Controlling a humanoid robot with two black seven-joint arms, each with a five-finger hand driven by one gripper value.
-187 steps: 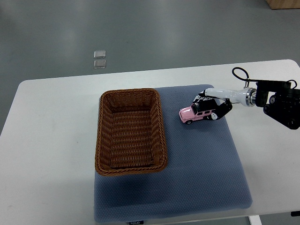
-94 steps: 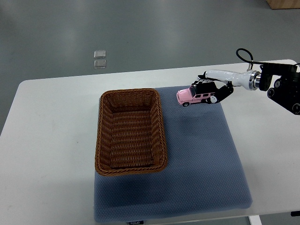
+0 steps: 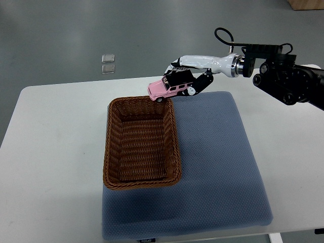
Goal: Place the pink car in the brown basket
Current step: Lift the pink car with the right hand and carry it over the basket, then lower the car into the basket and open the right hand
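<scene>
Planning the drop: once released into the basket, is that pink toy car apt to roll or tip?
The small pink toy car probably rolls a little: it has free-looking wheels. The brown woven wicker basket has a ribbed floor and walls that should stop it. It looks rigid and light, since the right hand carries it with its fingers alone.

We find no text, number or brand we can read. The only mark is a small dark tag (image 3: 146,240) on the near edge of the blue mat (image 3: 223,167), far below and left of the right hand (image 3: 190,81); its print is too small for us to make out.
</scene>
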